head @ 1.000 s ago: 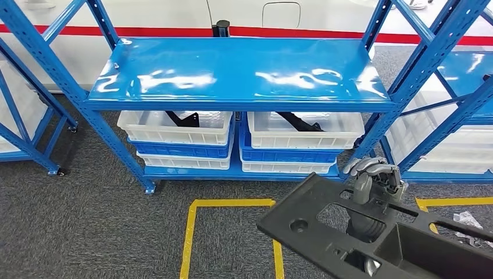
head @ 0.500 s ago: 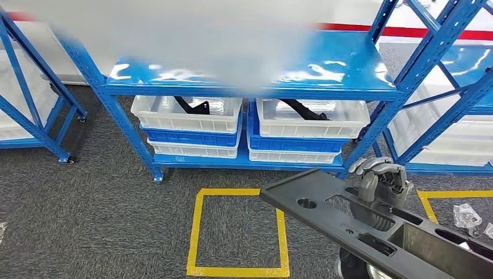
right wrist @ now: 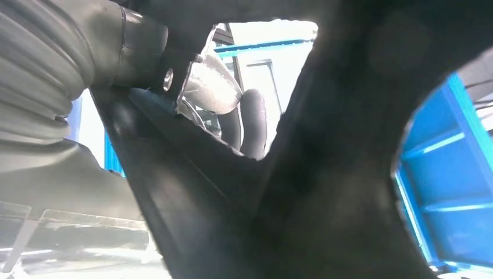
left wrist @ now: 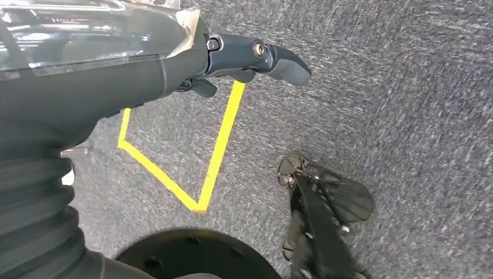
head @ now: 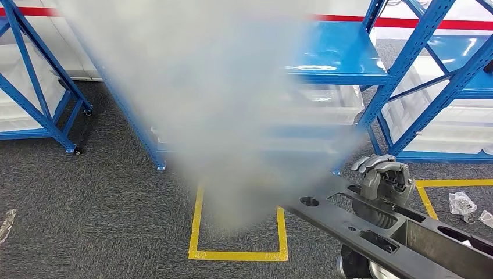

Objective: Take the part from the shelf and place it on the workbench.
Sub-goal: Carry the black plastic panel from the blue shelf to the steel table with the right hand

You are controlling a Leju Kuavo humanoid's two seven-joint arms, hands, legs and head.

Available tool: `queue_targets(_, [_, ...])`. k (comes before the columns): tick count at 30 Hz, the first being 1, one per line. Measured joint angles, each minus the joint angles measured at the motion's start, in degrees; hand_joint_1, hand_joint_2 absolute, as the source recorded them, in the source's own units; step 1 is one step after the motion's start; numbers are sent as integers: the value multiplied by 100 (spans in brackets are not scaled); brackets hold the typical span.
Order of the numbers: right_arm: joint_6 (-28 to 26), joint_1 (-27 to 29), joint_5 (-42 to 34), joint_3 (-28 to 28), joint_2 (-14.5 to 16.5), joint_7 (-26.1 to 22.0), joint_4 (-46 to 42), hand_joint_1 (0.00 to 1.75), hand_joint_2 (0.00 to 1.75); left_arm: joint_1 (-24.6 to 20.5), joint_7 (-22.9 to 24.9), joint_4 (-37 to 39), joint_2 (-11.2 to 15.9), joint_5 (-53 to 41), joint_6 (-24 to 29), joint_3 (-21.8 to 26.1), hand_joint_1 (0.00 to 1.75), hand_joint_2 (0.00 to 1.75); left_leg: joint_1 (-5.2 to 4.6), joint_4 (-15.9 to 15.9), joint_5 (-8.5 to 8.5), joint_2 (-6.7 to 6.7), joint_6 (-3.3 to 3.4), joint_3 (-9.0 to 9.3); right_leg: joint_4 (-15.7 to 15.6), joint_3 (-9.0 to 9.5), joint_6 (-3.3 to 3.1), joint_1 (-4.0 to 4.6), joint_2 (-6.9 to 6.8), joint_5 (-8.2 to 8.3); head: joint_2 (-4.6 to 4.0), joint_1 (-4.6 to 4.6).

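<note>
Camera has swung since a second ago: the blue shelf (head: 343,55) sits further up in the head view and the yellow floor square (head: 239,254) now shows whole. That is view shift, not things moving. A grey blur covers the middle of the head view, so the white bins on the lower shelf level are barely readable.

Part (head: 372,229), a long dark plastic panel with cut-outs, is off the shelf and in the air at lower right of the head view, over the carpet (head: 87,209), one end reaching toward the yellow square. Right robot hand (head: 381,174) holds it: fingers come up through a cut-out and curl over the panel's far edge. In the right wrist view the dark part (right wrist: 349,174) is right up against the lens, with the curled fingers (right wrist: 253,125) seen through an opening.

Left robot hand (left wrist: 256,58) hangs over the carpet, fingers open, nothing in them.

Floor is grey speckled carpet with yellow tape outlines; a second tape outline (head: 427,195) lies to the right. Clear plastic wrap scraps (head: 462,203) lie near it. More blue racks stand at far left (head: 35,99) and far right (head: 447,75). White wall with a red stripe (head: 401,23) behind.
</note>
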Motion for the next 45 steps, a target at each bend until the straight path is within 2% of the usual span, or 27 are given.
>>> queue_targets(1, [-1,-6,1,-2,-1,0,-2,175,175,-5,3,2,-1,-1,4,0,0,175,-35,-127,-59,-9,39,36,9,-30,47,0,-5,46,0,2])
queue_targets(3, [-4,-15,3,-5,-4,0,-2,175,175,-3,10,2,-1,-2,13,1,0,175,-69,-165,24,14,183,-73,3,-84,135,-15,-7,127,0,2])
queue_targets(4, [-8,-16,1,-9,-8,0,-1,175,175,-4,11,2,0,-2,14,1,0,175,-75,-175,94,31,264,-139,50,-138,138,-22,0,62,0,1])
queue_targets(6, [-19,-17,3,-22,-24,0,4,175,175,-8,1,2,3,-1,4,2,0,175,-68,-191,266,73,389,-320,446,-310,69,-38,16,-380,0,20])
queue_targets(8, [-46,-14,6,-36,-42,0,6,175,175,-10,-23,2,7,-6,-17,2,0,175,-75,-185,437,91,425,-509,1170,-452,32,-38,27,-894,0,48])
queue_targets(9, [-63,-5,9,-43,-50,0,7,175,175,-10,-43,2,5,-17,-32,1,0,175,-78,-181,518,98,420,-608,1483,-458,71,-38,31,-993,0,52])
queue_targets(10, [-80,8,13,-47,-55,0,8,175,175,-10,-65,2,5,-34,-45,1,0,175,-79,-178,595,104,410,-704,1645,-396,138,-41,33,-961,0,55])
queue_targets(11, [-95,25,18,-49,-59,0,8,175,175,-10,-85,2,4,-56,-56,0,0,175,-77,-176,671,110,395,-808,1612,-243,213,-44,34,-841,0,58])
queue_targets(13, [-113,47,28,-50,-61,0,6,175,175,-10,-113,2,2,-96,-69,-2,0,175,-75,-170,818,114,345,-971,942,361,282,-47,34,-650,0,61])
queue_targets(15, [-117,57,33,-50,-61,-1,-1,175,175,-11,-124,2,-2,-113,-73,-4,0,175,-89,-171,953,115,272,-1044,22,1001,185,-7,42,-772,0,57])
queue_targets(16, [-118,64,35,-51,-60,-2,-6,175,175,-11,-128,2,-3,-114,-73,-4,0,175,-96,-182,1011,116,237,-1047,-243,1163,116,16,46,-858,0,56])
queue_targets(18, [-119,89,38,-54,-61,-2,-11,175,175,-10,-132,2,-2,-116,-72,-4,0,175,-84,-216,1102,121,167,-1040,-324,1150,8,16,50,-845,0,53])
queue_targets(19, [-119,96,42,-56,-61,-2,-12,175,175,-8,-132,2,-1,-117,-69,-4,0,175,-68,-185,1046,115,138,-1059,-319,1116,-50,-1,53,-797,0,54])
queue_targets(21, [-119,114,53,-61,-59,-2,-13,175,175,-2,-132,2,-1,-120,-66,-4,0,175,-44,192,591,92,82,-1181,-322,1017,-166,-40,59,-674,0,48])
queue_targets(23, [-119,145,64,-61,-57,-2,-14,175,175,2,-132,2,0,-124,-66,-4,0,175,-41,949,10,62,38,-1378,-315,888,-215,-26,83,-561,0,41])
queue_targets(24, [-119,167,66,-61,-57,-2,-14,175,175,2,-132,2,0,-126,-66,-4,0,175,-39,1277,-112,53,24,-1437,-311,827,-211,-20,106,-509,0,40])
queue_targets(25, [-119,187,67,-61,-58,-2,-14,175,175,2,-132,2,0,-128,-66,-5,0,175,-37,1440,-112,50,17,-1413,-305,774,-194,-16,140,-462,0,40])
queue_targets(26, [-119,202,67,-61,-58,-3,-14,175,175,2,-133,2,0,-131,-66,-5,0,175,-33,1379,-24,41,17,-1278,-295,727,-174,-16,184,-420,0,39])
queue_targets(29, [-119,208,72,-63,-58,-6,-15,175,175,4,-138,2,4,-132,-64,-6,0,175,-2,245,247,-208,60,-430,-208,582,-111,-17,326,-350,0,37])
queue_targets(31, [-119,200,77,-65,-58,-7,-20,175,175,9,-138,2,9,-128,-61,-5,0,175,-8,-165,228,-334,101,-168,-149,486,-61,-2,408,-321,0,33])
queue_targets(33, [-119,197,80,-64,-59,-8,-28,175,175,10,-136,2,11,-123,-56,-4,0,175,-26,-206,244,-229,167,-189,-135,417,18,10,504,-274,0,25])
queue_targets(35, [-120,193,79,-64,-60,-9,-36,175,175,4,-132,2,9,-119,-52,-4,0,175,-18,-256,309,-83,271,-234,48,259,54,16,422,-351,0,34])
queue_targets(38, [-125,177,79,-61,-62,-9,-40,175,175,10,-126,2,5,-113,-57,-3,0,175,-20,-283,381,145,355,-321,1081,-264,21,8,169,-824,0,78])
queue_targets(40, [-128,183,78,-60,-62,-9,-40,175,175,14,-124,2,6,-111,-58,-2,0,175,-23,-280,410,294,344,-367,1572,-449,77,-17,123,-984,0,80])
queue_targets(41, [-128,185,78,-59,-63,-9,-40,175,175,14,-123,2,6,-110,-58,-2,0,175,-18,-278,420,363,331,-379,1478,-363,135,-35,97,-933,0,82])
queue_targets(43, [-128,182,78,-59,-64,-9,-40,175,175,12,-123,2,3,-110,-61,-2,0,175,-10,-270,435,481,295,-378,682,127,262,-73,-71,-662,0,84])
queue_targets(45, [-128,173,78,-59,-62,-9,-41,175,175,10,-123,2,5,-110,-64,-2,0,175,-36,-255,435,575,230,-368,-17,514,267,-67,-295,-461,0,86])
